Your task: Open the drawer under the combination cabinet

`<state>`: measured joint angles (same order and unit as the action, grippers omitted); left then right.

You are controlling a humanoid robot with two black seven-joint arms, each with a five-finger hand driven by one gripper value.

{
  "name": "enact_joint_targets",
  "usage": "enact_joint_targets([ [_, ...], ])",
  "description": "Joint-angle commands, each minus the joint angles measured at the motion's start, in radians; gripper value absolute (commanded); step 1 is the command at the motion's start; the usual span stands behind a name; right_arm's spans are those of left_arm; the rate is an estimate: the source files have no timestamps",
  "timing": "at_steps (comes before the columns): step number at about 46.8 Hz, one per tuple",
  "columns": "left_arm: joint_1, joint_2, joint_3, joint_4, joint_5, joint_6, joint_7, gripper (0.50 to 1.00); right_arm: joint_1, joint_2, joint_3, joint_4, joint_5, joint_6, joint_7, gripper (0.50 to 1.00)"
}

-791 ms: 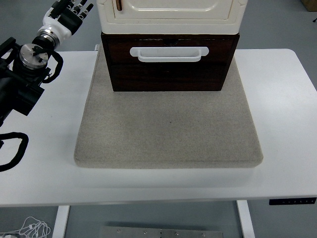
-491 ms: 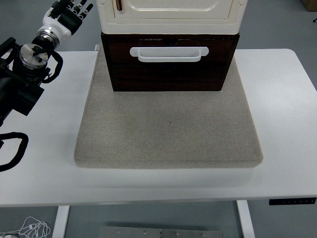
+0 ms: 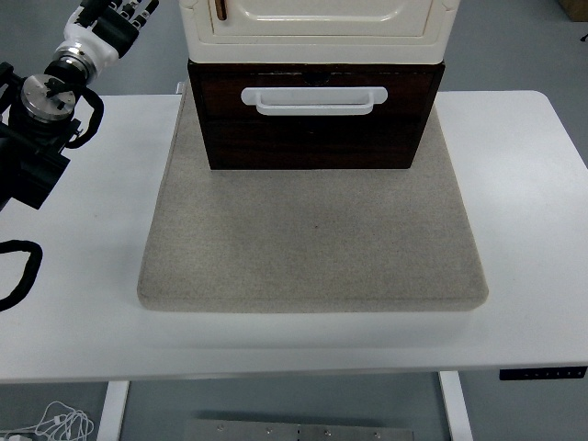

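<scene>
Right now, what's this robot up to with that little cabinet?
Nothing is being handled yet. A cream cabinet sits on a dark wooden drawer with a white handle, at the far end of a grey mat on the white table. The drawer looks shut. The robot's left hand is raised at the top left corner, to the left of the cabinet and touching nothing. Its right arm is out of view. Moving farther from the cabinet seems the likely next move.

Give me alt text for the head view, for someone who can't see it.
A dark wooden drawer with a white handle sits closed under a cream cabinet on a beige mat. The robot's left hand is raised at top left, away from the handle.
</scene>
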<state>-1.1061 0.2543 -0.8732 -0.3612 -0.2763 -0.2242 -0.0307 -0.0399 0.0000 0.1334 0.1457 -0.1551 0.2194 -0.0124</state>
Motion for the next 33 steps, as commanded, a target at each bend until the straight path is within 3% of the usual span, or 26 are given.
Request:
enact_joint_targets([
  [1, -0.004, 0.000, 0.000, 0.001, 0.000, -0.004, -0.005, 1.000, 0.000, 0.000, 0.000, 0.000, 0.000, 0.000, 0.000, 0.926],
  [19, -0.101, 0.140, 0.002, 0.001, 0.002, 0.002, -0.005, 1.000, 0.000, 0.000, 0.000, 0.000, 0.000, 0.000, 0.000, 0.926],
  [33, -0.296, 0.246, 0.074, -0.005, 0.054, 0.000, -0.005, 1.000, 0.000, 0.000, 0.000, 0.000, 0.000, 0.000, 0.000, 0.926],
])
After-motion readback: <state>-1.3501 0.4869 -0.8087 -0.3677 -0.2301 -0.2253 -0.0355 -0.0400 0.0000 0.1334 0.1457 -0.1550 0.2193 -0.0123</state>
